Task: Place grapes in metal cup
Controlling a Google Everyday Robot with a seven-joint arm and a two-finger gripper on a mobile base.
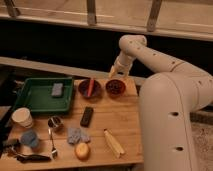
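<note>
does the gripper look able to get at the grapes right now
Probably yes: the gripper hangs open just above the far edge of the red bowl holding the grapes, nothing between them.

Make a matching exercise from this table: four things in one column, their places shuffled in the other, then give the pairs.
Things
1. grapes
2. metal cup
3. gripper
4. grey sponge

Places
A. lying inside the green tray
B. in the air just above the dark red bowl that holds fruit
C. in a dark red bowl near the back edge
D. standing on the wooden table, in front of the green tray

Pairs: 1-C, 2-D, 3-B, 4-A
</note>
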